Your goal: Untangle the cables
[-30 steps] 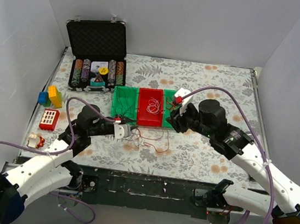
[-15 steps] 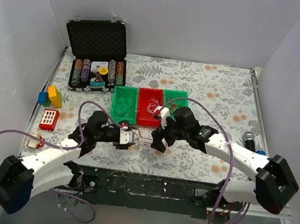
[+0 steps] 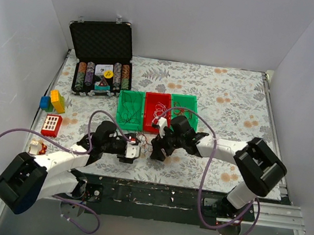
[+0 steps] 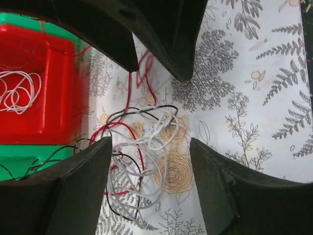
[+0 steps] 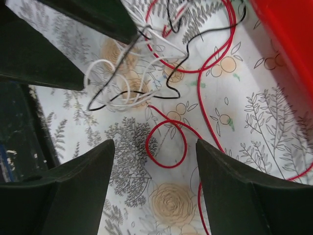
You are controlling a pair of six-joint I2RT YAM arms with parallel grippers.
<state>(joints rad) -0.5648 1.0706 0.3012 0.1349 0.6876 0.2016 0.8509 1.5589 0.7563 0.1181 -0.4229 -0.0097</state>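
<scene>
The cables [image 3: 144, 145] are a small tangle of thin red, white and black wires on the floral table in front of the bins. My left gripper [image 3: 133, 151] stands open just left of it. In the left wrist view the tangle [image 4: 139, 147] lies between the spread fingers [image 4: 73, 188], close to the left one, and nothing is gripped. My right gripper [image 3: 157, 152] is open just right of the tangle. In its wrist view a red loop [image 5: 166, 144] lies on the table between the right gripper's [image 5: 155, 161] jaws. The white and black knot [image 5: 124, 83] is farther ahead.
Three bins stand behind the tangle: a green bin [image 3: 123, 98] holding black wire, a red bin [image 3: 146, 119] holding a white coil [image 4: 19, 93], and another green bin [image 3: 191, 102]. A poker chip case [image 3: 100, 58] is at the back left. Toy blocks [image 3: 53, 101] lie at the left edge.
The right arm swung from above the right green bin down to the tangle. The left arm moved down to it. Both grippers have opened.
</scene>
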